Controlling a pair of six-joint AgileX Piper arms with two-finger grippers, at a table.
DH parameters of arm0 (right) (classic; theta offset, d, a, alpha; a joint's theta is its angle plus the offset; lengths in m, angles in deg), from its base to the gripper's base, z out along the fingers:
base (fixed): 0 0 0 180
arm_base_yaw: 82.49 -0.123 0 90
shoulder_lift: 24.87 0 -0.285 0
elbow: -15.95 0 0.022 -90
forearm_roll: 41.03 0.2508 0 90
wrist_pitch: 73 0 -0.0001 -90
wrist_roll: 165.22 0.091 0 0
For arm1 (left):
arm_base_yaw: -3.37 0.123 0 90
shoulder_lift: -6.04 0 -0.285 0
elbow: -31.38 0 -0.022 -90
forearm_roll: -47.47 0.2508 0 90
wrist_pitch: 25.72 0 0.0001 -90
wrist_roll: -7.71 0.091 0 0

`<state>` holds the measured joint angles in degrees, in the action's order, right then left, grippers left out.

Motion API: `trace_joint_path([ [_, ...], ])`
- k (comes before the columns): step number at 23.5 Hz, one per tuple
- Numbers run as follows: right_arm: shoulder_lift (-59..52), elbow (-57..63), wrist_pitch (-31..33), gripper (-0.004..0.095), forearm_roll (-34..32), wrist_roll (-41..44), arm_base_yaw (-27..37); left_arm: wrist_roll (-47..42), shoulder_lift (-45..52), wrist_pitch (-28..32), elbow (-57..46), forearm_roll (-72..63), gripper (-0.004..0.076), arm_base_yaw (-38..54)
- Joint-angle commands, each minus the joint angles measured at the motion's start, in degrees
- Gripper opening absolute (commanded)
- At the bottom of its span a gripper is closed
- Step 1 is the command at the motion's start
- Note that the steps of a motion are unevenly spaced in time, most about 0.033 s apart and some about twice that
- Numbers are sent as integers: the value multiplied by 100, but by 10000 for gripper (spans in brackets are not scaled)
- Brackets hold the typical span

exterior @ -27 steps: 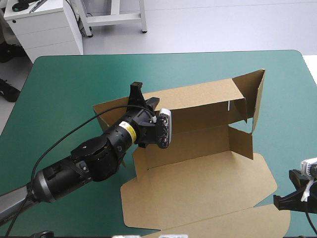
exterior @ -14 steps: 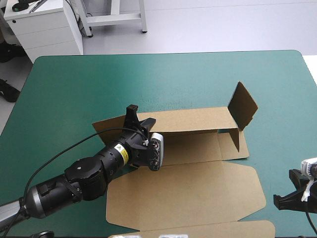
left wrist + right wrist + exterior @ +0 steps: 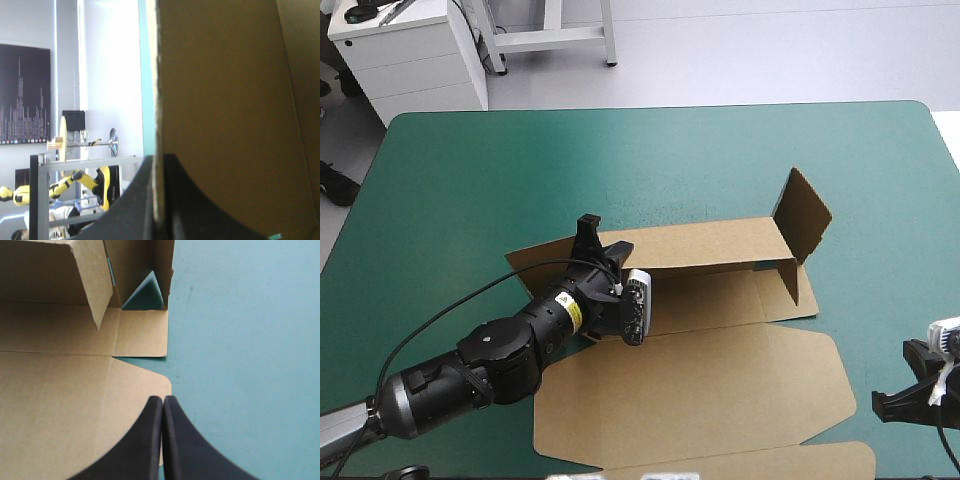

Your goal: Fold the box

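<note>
**Box half-raised; left claw on the rear wall**

Left side: my left gripper [image 3: 603,238] reaches in over the teal-green table cover [image 3: 470,180]. It is pinching the left end of the box's back wall [image 3: 710,243]. The wrist view confirms this: the board edge runs up between the two black fingers [image 3: 137,200], which are closed all but the sheet's thickness.

Centre: the box [image 3: 720,300] sits in the middle of the table, reaching toward the near edge. The back wall stands raised along its far side. In front of it the flat panel [image 3: 700,390] lies on the cover, with another strip of brown board at the near edge.

Right of centre: the end flap [image 3: 805,212] stands upright at the right end of the back wall, angled outward. A smaller tab beside it is also raised.

Right side: my right gripper [image 3: 162,400] is near the table's near right corner, just off the flat panel's right edge and holding nothing. Its fingers are pressed together into one point. The panel's rounded corner lies directly ahead of them.
</note>
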<state>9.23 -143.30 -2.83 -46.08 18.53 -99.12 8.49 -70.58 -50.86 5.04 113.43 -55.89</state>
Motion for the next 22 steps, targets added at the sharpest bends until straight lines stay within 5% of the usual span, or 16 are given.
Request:
trace_joint_path([
  [1,67,-150,-350,-20,-49,-9,35,-78,118,690,159,198,-8,-29],
  [8,67,-150,-350,-20,-36,-9,35,-123,128,1071,159,198,-8,-29],
  [15,67,-150,-350,-20,130,56,35,-354,128,-282,150,176,-8,-29],
  [22,67,-150,-350,-20,141,56,35,-416,128,-52,150,176,-8,-29],
])
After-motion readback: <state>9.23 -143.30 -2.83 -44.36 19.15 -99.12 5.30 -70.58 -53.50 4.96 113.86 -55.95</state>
